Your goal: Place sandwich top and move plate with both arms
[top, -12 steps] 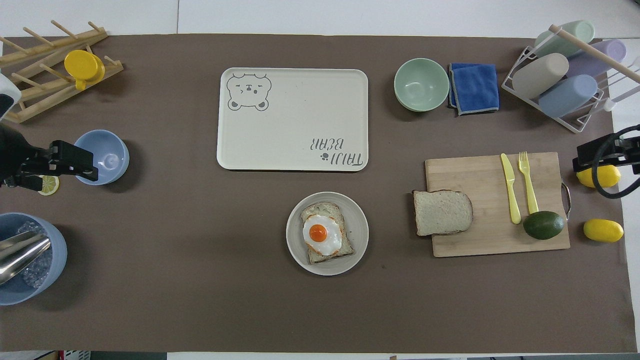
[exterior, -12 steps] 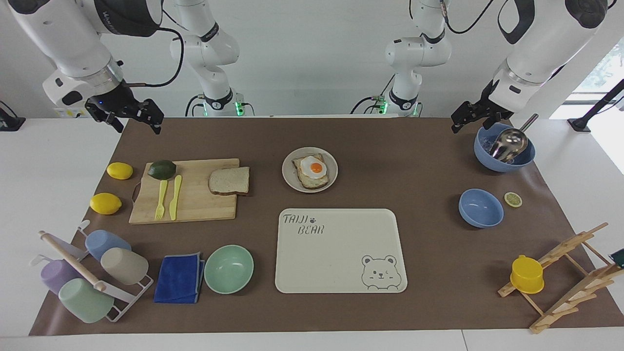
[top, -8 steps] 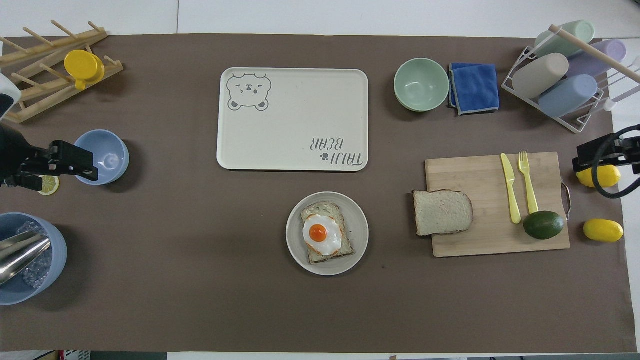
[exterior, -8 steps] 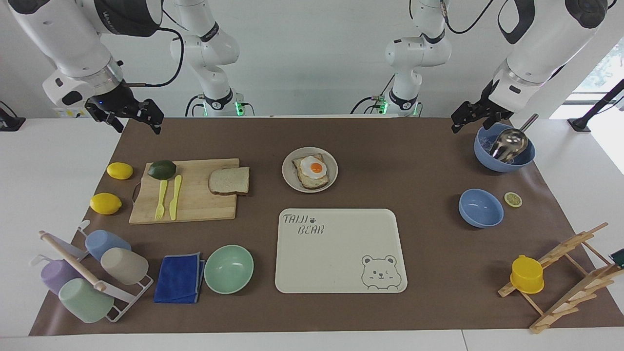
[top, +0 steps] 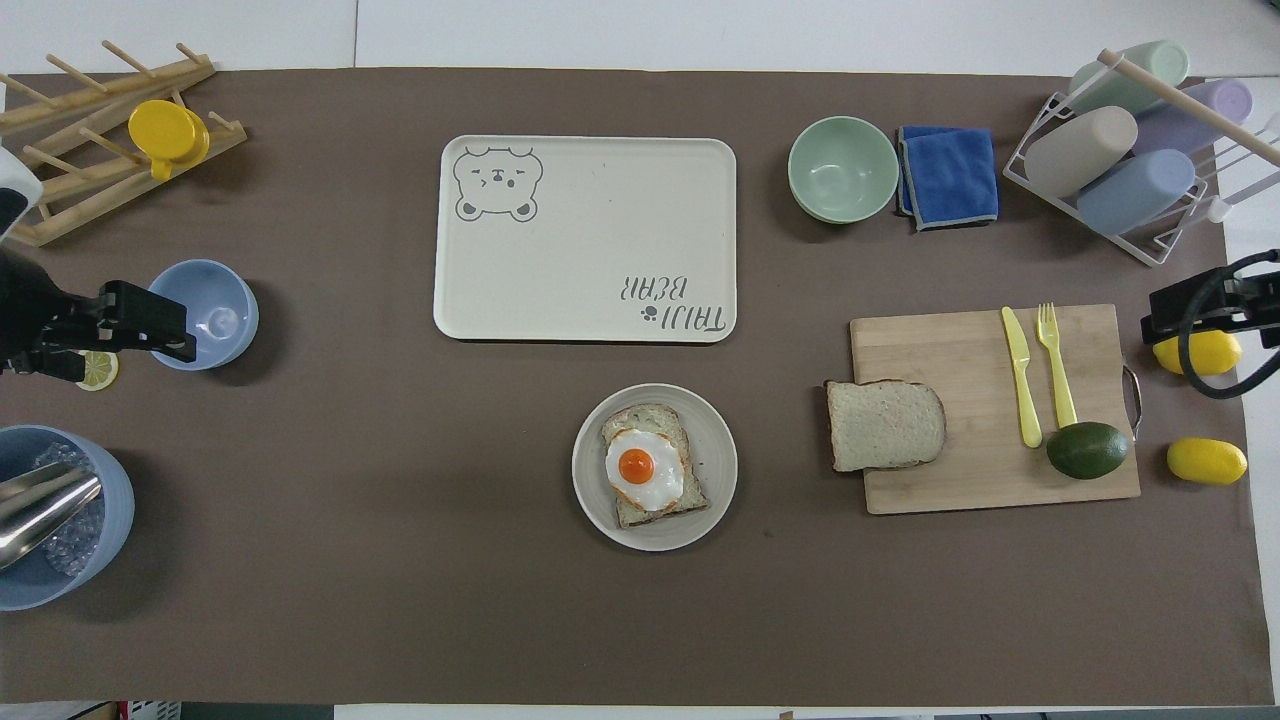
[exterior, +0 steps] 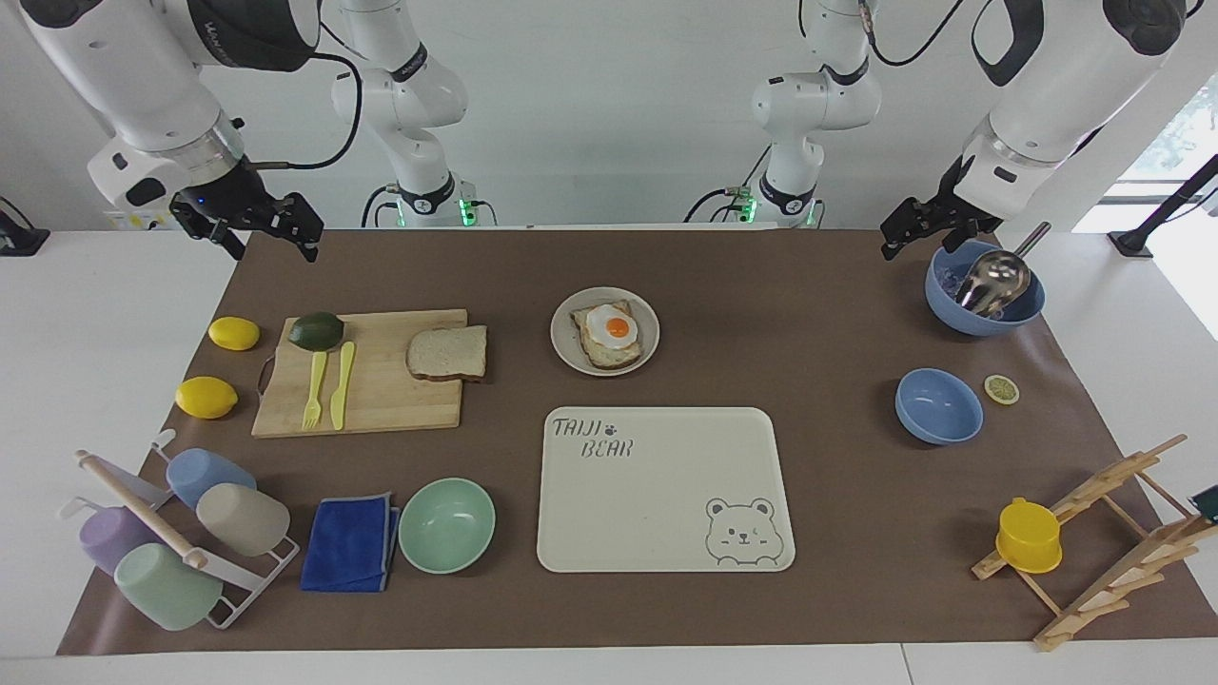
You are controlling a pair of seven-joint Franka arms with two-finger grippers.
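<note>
The sandwich top [exterior: 447, 353], a pale bread slice with a brown crust, lies on the end of the wooden cutting board [exterior: 381, 400] nearest the plate; it also shows in the overhead view [top: 885, 425]. The plate [exterior: 649, 333] sits mid-table with a toasted slice and fried egg [exterior: 609, 333] on it. My right gripper [exterior: 271, 249] hangs open and empty high above the table near the board's handle end. My left gripper [exterior: 904, 245] hangs open and empty high above the table near the small blue bowl.
The cream bear-print tray [exterior: 666, 495] lies farther from the robots than the plate. A mint bowl [exterior: 446, 525], blue cloth and cup rack stand toward the right arm's end. An avocado, yellow cutlery and two lemons are on or by the board. A small blue bowl [exterior: 938, 406] and wooden rack stand toward the left arm's end.
My right gripper has shifted very slightly toward the table's middle. Nothing else has moved.
</note>
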